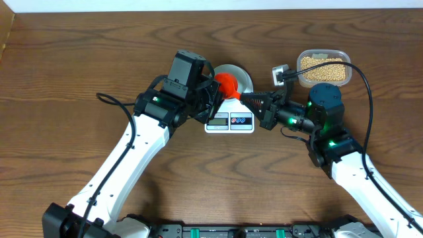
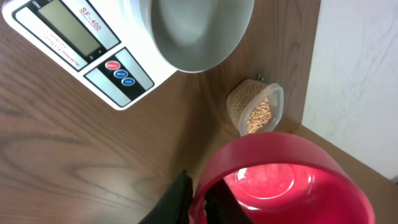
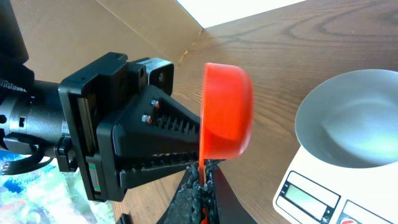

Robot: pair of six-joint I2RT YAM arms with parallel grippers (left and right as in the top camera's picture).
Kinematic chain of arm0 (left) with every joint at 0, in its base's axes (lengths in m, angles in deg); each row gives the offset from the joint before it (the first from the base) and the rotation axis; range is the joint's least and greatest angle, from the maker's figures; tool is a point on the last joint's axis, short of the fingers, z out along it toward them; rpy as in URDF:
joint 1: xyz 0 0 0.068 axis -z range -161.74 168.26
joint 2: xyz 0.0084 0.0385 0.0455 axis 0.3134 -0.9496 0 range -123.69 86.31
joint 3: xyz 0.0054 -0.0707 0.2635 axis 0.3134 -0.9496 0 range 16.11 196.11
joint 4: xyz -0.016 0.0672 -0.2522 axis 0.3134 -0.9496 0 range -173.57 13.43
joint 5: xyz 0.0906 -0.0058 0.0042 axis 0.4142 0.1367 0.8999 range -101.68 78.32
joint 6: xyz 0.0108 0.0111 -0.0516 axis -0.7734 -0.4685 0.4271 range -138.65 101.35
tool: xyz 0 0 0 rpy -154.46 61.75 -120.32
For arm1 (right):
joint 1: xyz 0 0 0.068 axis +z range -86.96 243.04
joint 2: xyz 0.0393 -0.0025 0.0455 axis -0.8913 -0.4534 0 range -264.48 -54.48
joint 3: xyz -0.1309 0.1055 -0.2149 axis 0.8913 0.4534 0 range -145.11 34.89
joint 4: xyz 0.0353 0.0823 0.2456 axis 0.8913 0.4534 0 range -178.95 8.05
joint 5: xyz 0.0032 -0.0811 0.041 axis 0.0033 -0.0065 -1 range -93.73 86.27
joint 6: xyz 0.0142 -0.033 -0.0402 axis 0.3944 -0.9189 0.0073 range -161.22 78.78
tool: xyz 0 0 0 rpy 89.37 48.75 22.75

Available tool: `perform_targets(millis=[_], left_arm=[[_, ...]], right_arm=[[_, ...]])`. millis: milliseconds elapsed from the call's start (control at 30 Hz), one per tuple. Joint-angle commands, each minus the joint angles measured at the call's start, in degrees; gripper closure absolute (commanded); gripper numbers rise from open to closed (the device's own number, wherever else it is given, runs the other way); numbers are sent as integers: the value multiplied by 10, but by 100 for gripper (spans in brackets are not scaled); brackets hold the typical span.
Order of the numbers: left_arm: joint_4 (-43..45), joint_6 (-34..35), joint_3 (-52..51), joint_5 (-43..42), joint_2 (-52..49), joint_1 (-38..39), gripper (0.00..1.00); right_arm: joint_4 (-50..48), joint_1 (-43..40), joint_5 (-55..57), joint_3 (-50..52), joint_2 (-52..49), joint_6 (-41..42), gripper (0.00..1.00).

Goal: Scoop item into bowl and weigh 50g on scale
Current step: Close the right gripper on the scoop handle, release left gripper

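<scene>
On the tabletop (image 1: 79, 59) the scale (image 1: 229, 121) sits between the two arms, display towards the robot, and the bowl (image 1: 243, 76) rests on its far half, empty. The container (image 1: 322, 52) stands well apart on the right, beyond the right arm's wrist, and all the beans (image 1: 325, 67) are in it.

The red scoop (image 1: 227, 84) hangs in the air near the bowl's left rim, cup empty and turned on its side, with its handle running down and to the right along the line between the two arms. The right fingers (image 3: 199, 193) are pinched narrow on the handle's end. The left fingers (image 3: 165, 124) are also drawn narrow and seem to grip the scoop at the cup end, so both arms appear to have it.

The coming move turns on this: the beans lie to the right of the scoop, on the side from which the right arm reaches. That arm is much the nearer, and its path to the container looks free once the left fingers let go.
</scene>
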Motion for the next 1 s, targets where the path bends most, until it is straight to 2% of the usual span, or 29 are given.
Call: perform_targets(millis=[0,133,200,267,433,967], left_arm=[[-1,-4,-4,7,2,1,73],[-1,-4,-4,7,2,1,47],[-1,-4,-4,7,2,1,37],[-1,-4,-4,7,2,1,32],[-1,-4,-4,8,2,1,27],[1,-50,-4,25,3,-2,26]], right_arm=[[6,4,-3,-10,-2,-5,99],[6,4,-3,-10,-2,-5,99],[6,4,-3,-10,-2,-5,99],[6,4,-1,-10,-2,-5,99],[9,4,14,-10,-2,-5,99],[40,-12,68,-10,-2,-5,99]])
